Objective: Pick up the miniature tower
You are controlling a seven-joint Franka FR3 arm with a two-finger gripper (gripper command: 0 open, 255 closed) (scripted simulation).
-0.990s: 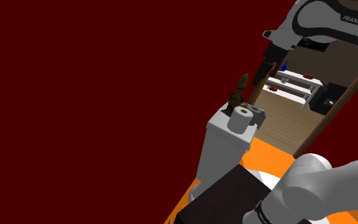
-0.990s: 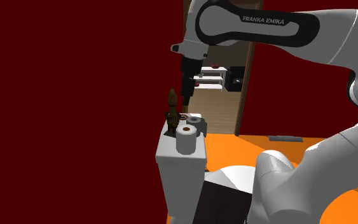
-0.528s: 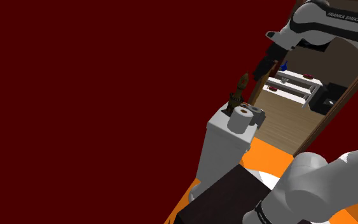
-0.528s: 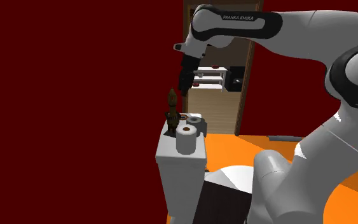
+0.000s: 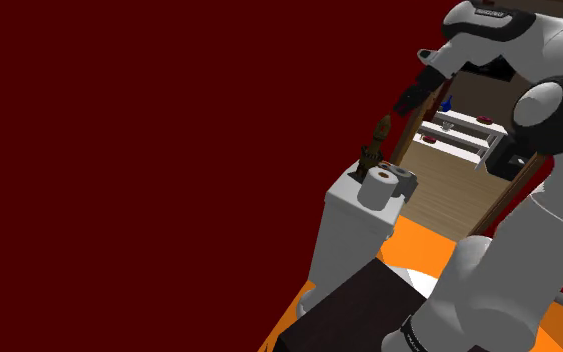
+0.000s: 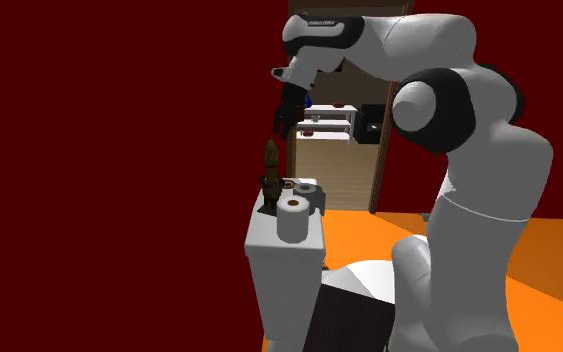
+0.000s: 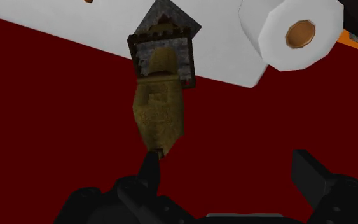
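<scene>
The tower stands upright on top of a white cabinet, right of centre in the shoulder view, just beside two paper rolls. The gripper hangs above and to its right, fingers wide apart and empty. The tower looks light, stiff and tapered, so the thicker middle likely gives the surest hold.

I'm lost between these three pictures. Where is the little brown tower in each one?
Shoulder view: the miniature tower stands right of centre, just beyond the upright paper roll.
Second exterior view: near the middle, left of that roll.
Wrist view: it is straight ahead of the open gripper.
Shared landmark: the paper roll beside it.
</scene>
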